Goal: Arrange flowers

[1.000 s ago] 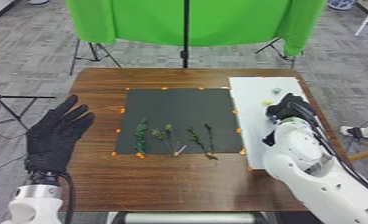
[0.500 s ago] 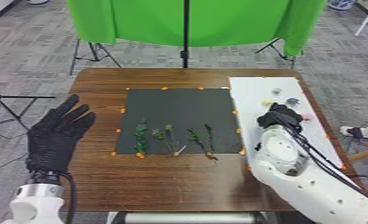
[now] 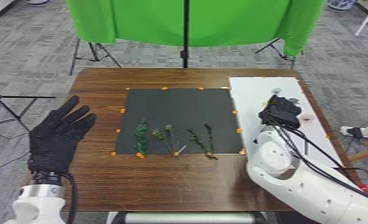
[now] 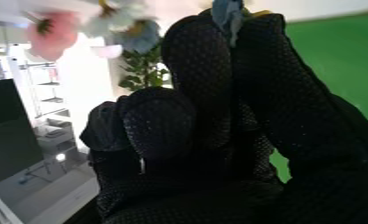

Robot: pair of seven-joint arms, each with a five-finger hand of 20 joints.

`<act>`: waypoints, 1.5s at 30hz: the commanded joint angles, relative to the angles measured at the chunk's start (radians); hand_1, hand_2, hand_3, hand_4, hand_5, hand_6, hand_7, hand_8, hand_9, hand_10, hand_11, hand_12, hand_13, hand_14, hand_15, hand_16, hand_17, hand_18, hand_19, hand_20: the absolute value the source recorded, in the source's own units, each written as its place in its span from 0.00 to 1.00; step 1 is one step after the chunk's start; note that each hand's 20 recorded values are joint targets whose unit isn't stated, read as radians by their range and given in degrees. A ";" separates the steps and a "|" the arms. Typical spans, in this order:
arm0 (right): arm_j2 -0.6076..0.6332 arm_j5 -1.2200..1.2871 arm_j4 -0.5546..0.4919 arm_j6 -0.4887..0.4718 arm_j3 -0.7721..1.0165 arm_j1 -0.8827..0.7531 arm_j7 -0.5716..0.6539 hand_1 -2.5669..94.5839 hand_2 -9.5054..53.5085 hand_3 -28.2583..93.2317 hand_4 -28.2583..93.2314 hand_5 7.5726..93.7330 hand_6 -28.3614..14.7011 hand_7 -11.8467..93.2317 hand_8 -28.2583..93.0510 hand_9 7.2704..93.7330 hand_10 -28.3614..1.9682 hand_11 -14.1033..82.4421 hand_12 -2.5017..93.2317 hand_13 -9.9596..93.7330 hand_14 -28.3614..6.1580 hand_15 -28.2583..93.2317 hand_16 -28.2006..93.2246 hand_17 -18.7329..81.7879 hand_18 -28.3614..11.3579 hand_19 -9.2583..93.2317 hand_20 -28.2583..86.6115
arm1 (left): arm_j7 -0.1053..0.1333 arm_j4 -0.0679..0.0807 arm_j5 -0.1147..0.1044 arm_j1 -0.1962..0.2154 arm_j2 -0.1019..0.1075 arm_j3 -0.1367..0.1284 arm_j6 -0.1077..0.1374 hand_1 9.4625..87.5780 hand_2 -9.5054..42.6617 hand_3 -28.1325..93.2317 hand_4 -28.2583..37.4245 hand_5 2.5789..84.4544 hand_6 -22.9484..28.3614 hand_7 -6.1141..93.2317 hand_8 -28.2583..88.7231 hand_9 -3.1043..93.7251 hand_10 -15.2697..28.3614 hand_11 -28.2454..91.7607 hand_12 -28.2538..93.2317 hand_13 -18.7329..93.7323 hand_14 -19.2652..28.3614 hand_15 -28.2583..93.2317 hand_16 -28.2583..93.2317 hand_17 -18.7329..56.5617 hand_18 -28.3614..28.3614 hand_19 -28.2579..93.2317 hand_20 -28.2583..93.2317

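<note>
Right hand (image 3: 283,111) just nudged downward, right of frame, pinching blue flower (image 4: 227,21), so arranging's probably next.

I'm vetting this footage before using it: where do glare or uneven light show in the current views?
Head view: a soft sheen on the brown table near its front edge, the dark mat looking dull; right wrist view: the background near the pink flower partly washed out to white, the right hand very dark against it.
</note>
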 commanded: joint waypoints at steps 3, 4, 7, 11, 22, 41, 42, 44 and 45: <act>-0.195 -0.026 -0.151 -0.019 -0.037 0.056 -0.274 0.58 0.00 0.82 0.00 0.93 0.66 0.27 0.27 0.94 0.60 0.55 0.27 0.80 0.56 0.89 0.38 0.52 0.09 1.00 0.67 | -0.019 -0.007 0.011 -0.014 -0.004 -0.033 -0.006 0.19 0.31 0.89 0.07 0.47 0.68 0.18 0.17 0.42 0.84 0.46 0.32 0.42 1.00 0.68 0.15 0.14 0.96 0.71 0.35; -0.239 -0.035 -0.141 -0.036 -0.049 0.060 -0.332 0.58 0.00 0.82 0.00 0.93 0.65 0.27 0.27 0.94 0.60 0.55 0.27 0.80 0.55 0.89 0.38 0.52 0.09 1.00 0.67 | -0.023 -0.007 0.015 -0.027 0.000 -0.037 -0.008 0.19 0.31 0.89 0.07 0.47 0.68 0.18 0.17 0.42 0.84 0.46 0.32 0.42 1.00 0.68 0.15 0.14 0.96 0.71 0.35; -0.375 -0.009 -0.092 -0.077 -0.074 0.072 -0.457 0.58 0.00 0.82 0.00 0.93 0.66 0.27 0.27 0.94 0.61 0.56 0.28 0.80 0.56 0.89 0.38 0.51 0.09 1.00 0.67 | -0.068 -0.006 0.027 -0.081 0.004 -0.031 -0.007 0.19 0.31 0.89 0.07 0.47 0.68 0.18 0.17 0.42 0.84 0.46 0.32 0.42 1.00 0.68 0.15 0.14 0.96 0.71 0.35; -0.457 0.033 -0.014 -0.065 -0.152 0.153 -0.526 0.57 0.00 0.82 0.00 0.92 0.68 0.27 0.27 0.93 0.62 0.57 0.28 0.79 0.55 0.90 0.38 0.48 0.11 1.00 0.67 | -0.116 0.028 0.047 -0.219 0.028 0.035 -0.035 0.19 0.31 0.89 0.07 0.47 0.68 0.18 0.17 0.41 0.84 0.46 0.32 0.42 1.00 0.68 0.15 0.14 0.96 0.71 0.35; -0.545 0.006 0.138 -0.203 -0.242 0.209 -0.610 0.55 0.00 0.81 0.00 0.91 0.72 0.27 0.25 0.91 0.65 0.61 0.28 0.77 0.55 0.90 0.39 0.45 0.10 0.98 0.67 | -0.097 0.055 0.046 -0.345 0.065 0.092 -0.040 0.19 0.31 0.89 0.07 0.47 0.68 0.18 0.17 0.41 0.84 0.46 0.32 0.42 1.00 0.68 0.15 0.14 0.96 0.72 0.35; -0.522 0.024 0.167 -0.204 -0.444 0.384 -0.571 0.48 0.00 0.77 0.00 0.79 0.77 0.26 0.21 0.83 0.61 0.69 0.24 0.72 0.52 0.92 0.38 0.41 0.11 0.95 0.70 | -0.035 0.083 0.026 -0.386 0.084 0.131 -0.061 0.19 0.31 0.89 0.07 0.47 0.68 0.18 0.17 0.41 0.84 0.46 0.32 0.42 1.00 0.68 0.15 0.15 0.96 0.72 0.36; -0.521 0.023 0.163 -0.204 -0.438 0.378 -0.581 0.46 0.00 0.79 0.00 0.77 0.76 0.26 0.18 0.82 0.61 0.70 0.24 0.72 0.51 0.92 0.38 0.41 0.11 0.95 0.70 | -0.038 0.082 0.026 -0.382 0.082 0.129 -0.060 0.19 0.31 0.89 0.07 0.47 0.68 0.18 0.17 0.41 0.84 0.46 0.32 0.42 1.00 0.68 0.15 0.15 0.96 0.71 0.36; -0.525 -0.011 0.161 -0.234 -0.394 0.348 -0.613 0.44 0.00 0.82 0.00 0.76 0.76 0.27 0.13 0.81 0.60 0.70 0.24 0.72 0.51 0.92 0.38 0.41 0.11 0.95 0.71 | -0.051 0.087 0.028 -0.389 0.071 0.127 -0.062 0.19 0.31 0.89 0.07 0.47 0.68 0.18 0.17 0.41 0.84 0.46 0.32 0.42 1.00 0.68 0.15 0.15 0.96 0.71 0.36; -0.524 -0.007 0.158 -0.243 -0.394 0.350 -0.613 0.44 0.00 0.81 0.00 0.75 0.76 0.27 0.13 0.80 0.60 0.71 0.24 0.71 0.51 0.93 0.38 0.41 0.11 0.95 0.71 | -0.056 0.090 0.031 -0.393 0.069 0.127 -0.069 0.19 0.31 0.89 0.07 0.47 0.68 0.18 0.17 0.41 0.84 0.46 0.32 0.42 1.00 0.68 0.15 0.15 0.96 0.71 0.36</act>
